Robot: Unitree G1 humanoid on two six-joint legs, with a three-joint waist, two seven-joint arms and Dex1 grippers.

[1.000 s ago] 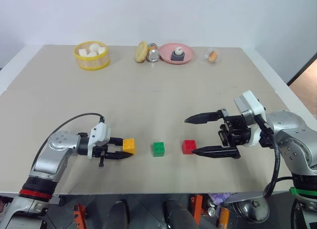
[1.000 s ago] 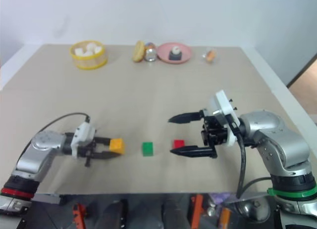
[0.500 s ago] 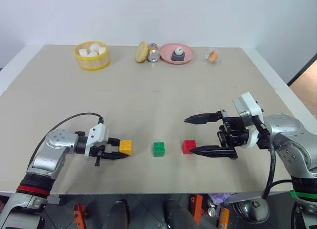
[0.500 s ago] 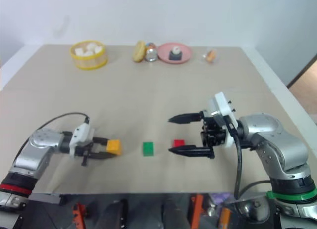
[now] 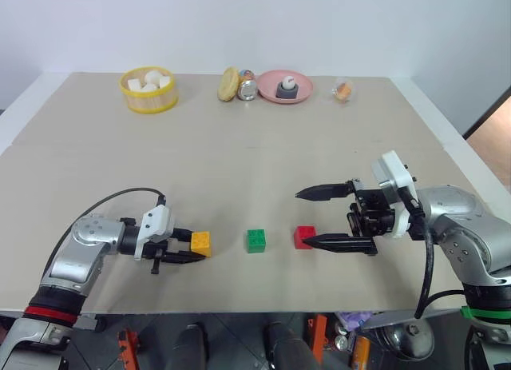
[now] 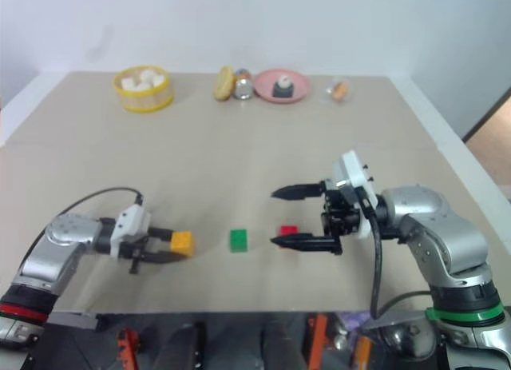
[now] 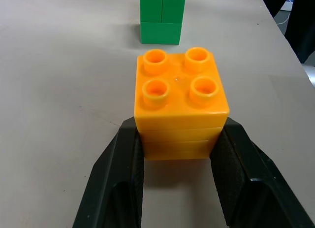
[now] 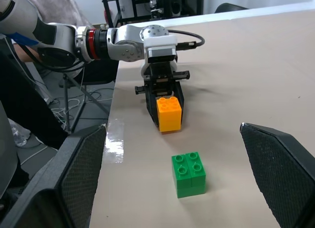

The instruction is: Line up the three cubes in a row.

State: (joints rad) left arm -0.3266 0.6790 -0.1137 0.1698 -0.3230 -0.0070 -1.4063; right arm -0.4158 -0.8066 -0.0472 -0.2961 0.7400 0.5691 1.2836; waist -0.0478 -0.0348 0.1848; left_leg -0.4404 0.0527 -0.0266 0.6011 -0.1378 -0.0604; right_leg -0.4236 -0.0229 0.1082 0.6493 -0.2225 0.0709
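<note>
The orange-yellow cube (image 5: pixel 200 243) sits low at the front left of the table, with my left gripper (image 5: pixel 194 247) shut on its sides; the left wrist view shows both fingers (image 7: pixel 123 179) pressing the orange-yellow cube (image 7: pixel 179 102). The green cube (image 5: pixel 255 240) stands free to its right, and the red cube (image 5: pixel 303 236) stands right of that. All three lie roughly in one line. My right gripper (image 5: pixel 304 218) is open, its lower finger just beside the red cube and its upper finger raised behind it.
Along the far edge stand a yellow basket (image 5: pixel 148 101) of white lumps, a round biscuit-like thing (image 5: pixel 228 83), a small can (image 5: pixel 247 89), a pink plate (image 5: pixel 271 94) and a small clear cup (image 5: pixel 343 90). The table's front edge runs just below the cubes.
</note>
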